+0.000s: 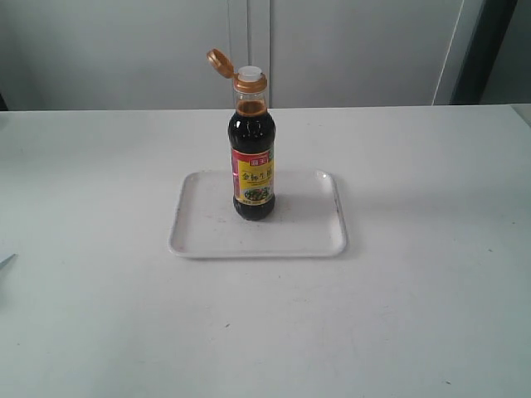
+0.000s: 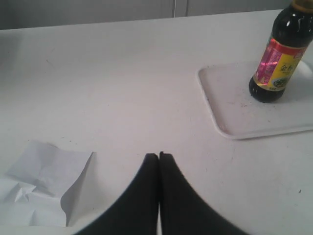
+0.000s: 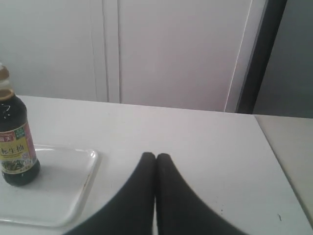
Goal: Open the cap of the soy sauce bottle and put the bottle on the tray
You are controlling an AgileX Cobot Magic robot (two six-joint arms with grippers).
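The soy sauce bottle (image 1: 253, 162) stands upright on the white tray (image 1: 207, 236), a little behind the tray's middle. Its golden cap (image 1: 220, 62) is flipped open to the left on its hinge, and the white spout (image 1: 250, 73) is bare. The left wrist view shows the bottle (image 2: 281, 54) and the tray (image 2: 234, 107) well away from my left gripper (image 2: 158, 155), which is shut and empty. My right gripper (image 3: 156, 156) is also shut on nothing, with the bottle (image 3: 15, 142) and tray (image 3: 63, 186) off to one side. Neither gripper appears in the exterior view.
A crumpled white sheet of paper (image 2: 44, 183) lies on the white table (image 1: 415, 315) close to my left gripper. A pale wall with panel seams (image 1: 249, 41) runs behind the table, and the table's edge (image 3: 274, 156) shows in the right wrist view.
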